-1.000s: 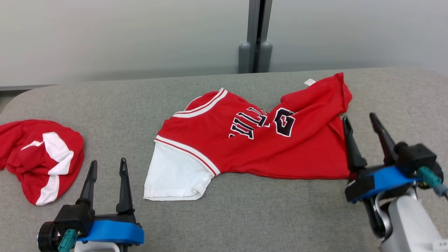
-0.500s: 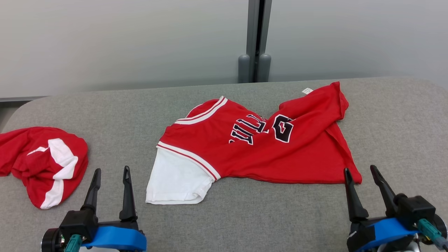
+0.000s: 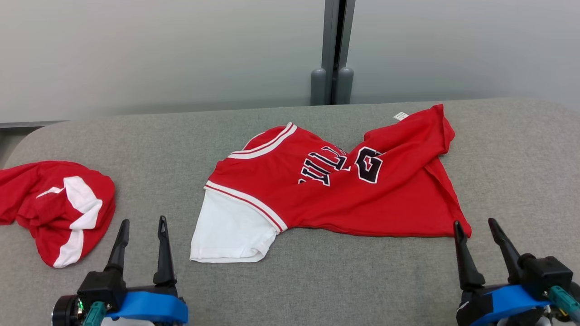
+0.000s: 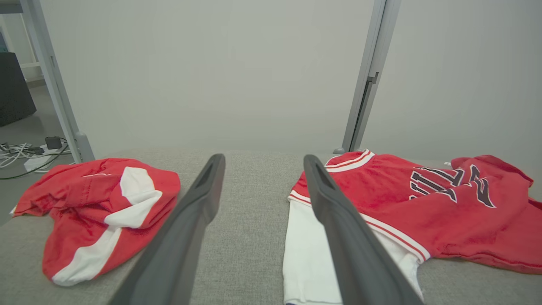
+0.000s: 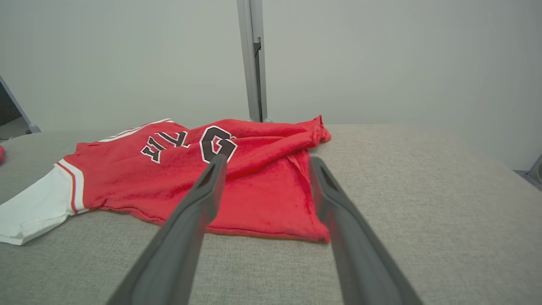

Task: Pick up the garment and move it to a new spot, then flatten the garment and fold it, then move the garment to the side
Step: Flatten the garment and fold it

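Observation:
The garment (image 3: 344,190), a red jersey with black lettering and a white sleeve, lies rumpled and partly folded over in the middle of the grey table (image 3: 317,290). It also appears in the left wrist view (image 4: 423,203) and the right wrist view (image 5: 237,182). My left gripper (image 3: 142,222) stands open near the table's front edge, left of the white sleeve, holding nothing. My right gripper (image 3: 476,222) is open and empty at the front right, its fingertips just off the garment's near right corner.
A second red and white garment (image 3: 59,203) lies bunched at the table's left edge, seen too in the left wrist view (image 4: 101,207). A grey post (image 3: 333,50) stands against the pale wall behind the table. Cables lie on the floor (image 4: 25,152) at far left.
My right gripper has drawn back from beside the garment's right edge to the front right, off the cloth. The head camera shifted slightly. The left gripper barely moved.

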Tool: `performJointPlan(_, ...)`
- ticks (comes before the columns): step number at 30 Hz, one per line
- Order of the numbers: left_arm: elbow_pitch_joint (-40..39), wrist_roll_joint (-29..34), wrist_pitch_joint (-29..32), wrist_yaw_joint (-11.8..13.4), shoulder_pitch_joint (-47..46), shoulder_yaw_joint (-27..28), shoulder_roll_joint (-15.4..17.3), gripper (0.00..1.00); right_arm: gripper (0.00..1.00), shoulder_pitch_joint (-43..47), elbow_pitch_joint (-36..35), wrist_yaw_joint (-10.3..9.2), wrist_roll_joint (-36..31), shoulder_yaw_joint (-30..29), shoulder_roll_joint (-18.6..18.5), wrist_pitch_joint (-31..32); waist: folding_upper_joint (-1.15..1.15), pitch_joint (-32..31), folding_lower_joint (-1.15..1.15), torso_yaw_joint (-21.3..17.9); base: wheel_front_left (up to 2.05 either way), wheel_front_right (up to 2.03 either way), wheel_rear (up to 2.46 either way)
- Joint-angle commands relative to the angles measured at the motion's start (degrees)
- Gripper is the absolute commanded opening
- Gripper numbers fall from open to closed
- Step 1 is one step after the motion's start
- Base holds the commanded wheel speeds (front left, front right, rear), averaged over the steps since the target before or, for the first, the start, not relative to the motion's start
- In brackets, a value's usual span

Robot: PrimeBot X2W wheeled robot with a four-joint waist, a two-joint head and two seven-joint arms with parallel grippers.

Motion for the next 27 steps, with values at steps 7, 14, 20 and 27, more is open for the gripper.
performJointPlan(7, 1.7, 1.5, -0.2, -0.8, -5.3, -0.2, 1.1, 1.0, 1.0, -5.3, 2.0, 0.01, -2.7, -2.9, 0.1, 1.4, 0.0, 1.8, 0.0, -0.3, 0.0, 0.0, 0.0)
performJointPlan(14, 9.4, 1.9, 0.1, -2.0, -10.9, -2.2, 1.9, 1.0, 1.0, -11.3, 9.8, 0.01, -4.9, -5.4, -0.3, 1.6, 0.0, 4.6, 0.0, -0.5, 0.0, 0.0, 0.0)
performJointPlan(20, 17.1, 1.5, 0.2, -2.7, -14.0, -4.3, 2.0, 1.0, 1.0, -16.0, 19.8, 0.01, -6.0, -7.2, -0.9, 0.2, 0.0, 7.3, 0.0, -0.5, 0.0, 0.0, 0.0)
performJointPlan(27, 25.6, 1.0, 0.0, -3.4, -15.9, -6.7, 1.7, 1.0, 1.0, -21.1, 30.7, 0.01, -6.4, -8.5, -1.0, -2.7, 0.0, 9.5, 0.0, -0.5, 0.0, 0.0, 0.0)
